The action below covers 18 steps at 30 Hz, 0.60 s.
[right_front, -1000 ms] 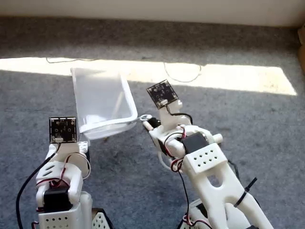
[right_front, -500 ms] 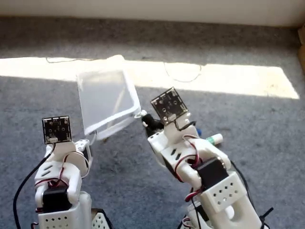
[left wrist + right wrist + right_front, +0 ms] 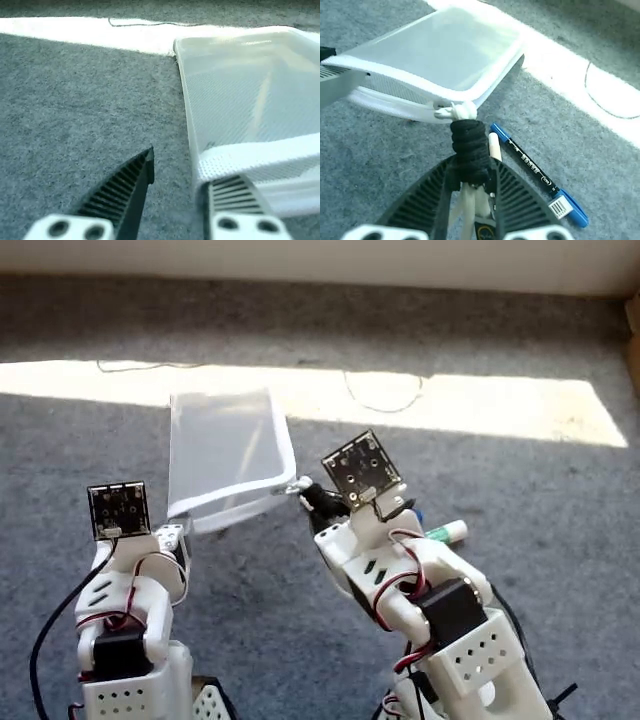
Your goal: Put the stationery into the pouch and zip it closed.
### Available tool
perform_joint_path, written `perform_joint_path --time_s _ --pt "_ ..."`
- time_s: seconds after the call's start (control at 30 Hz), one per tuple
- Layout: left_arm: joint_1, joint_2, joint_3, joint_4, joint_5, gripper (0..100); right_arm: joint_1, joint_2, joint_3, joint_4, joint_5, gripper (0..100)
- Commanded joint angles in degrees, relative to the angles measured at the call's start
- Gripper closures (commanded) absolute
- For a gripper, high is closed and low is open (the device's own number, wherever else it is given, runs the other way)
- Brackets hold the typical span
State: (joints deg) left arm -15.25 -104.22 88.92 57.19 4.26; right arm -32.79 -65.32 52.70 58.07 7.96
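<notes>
The translucent white pouch (image 3: 225, 450) is between the arms, its zipper edge toward them and held up off the grey carpet. My right gripper (image 3: 470, 165) is shut on the black zipper pull (image 3: 467, 142), which is tied by a white knot to the pouch (image 3: 440, 50) corner; from above the right gripper (image 3: 310, 496) sits at that corner. A blue pen (image 3: 535, 172) and a white stick (image 3: 494, 146) lie on the carpet just beyond it. My left gripper (image 3: 177, 175) is open at the other corner, the pouch (image 3: 250, 100) edge resting over one finger (image 3: 235, 195).
A marker with a green and white end (image 3: 445, 532) pokes out beside the right arm. A thin cable (image 3: 385, 400) curls across the sunlit strip behind the pouch. Open carpet spreads to the right and far side.
The right arm has risen while keeping hold of the zipper pull, uncovering the marker. The pouch swung and shifted slightly right. The left wrist barely moved.
</notes>
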Motion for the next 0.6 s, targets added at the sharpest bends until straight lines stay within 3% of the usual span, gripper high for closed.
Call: perform_joint_path --time_s 0.0,0.13,0.27,0.47,0.57 --pt "-0.66 -0.40 -0.75 -1.85 -3.34 93 -0.66 -1.63 -1.10 0.13 -0.26 99.4" --pt "-0.75 -0.31 -2.68 -1.67 -3.43 100 -0.66 -1.63 -1.10 0.13 -0.26 99.2" --pt "-0.75 -0.22 -7.78 2.81 -3.43 99 -0.40 -1.36 -1.01 0.22 -0.26 98.5" --pt "-0.48 -0.13 -15.43 8.44 -3.34 99 -0.31 -1.27 -1.19 4.18 0.00 83.0" --pt "-0.48 -0.13 -16.04 8.62 -3.34 99 1.89 -1.27 -1.19 4.26 0.09 80.0"
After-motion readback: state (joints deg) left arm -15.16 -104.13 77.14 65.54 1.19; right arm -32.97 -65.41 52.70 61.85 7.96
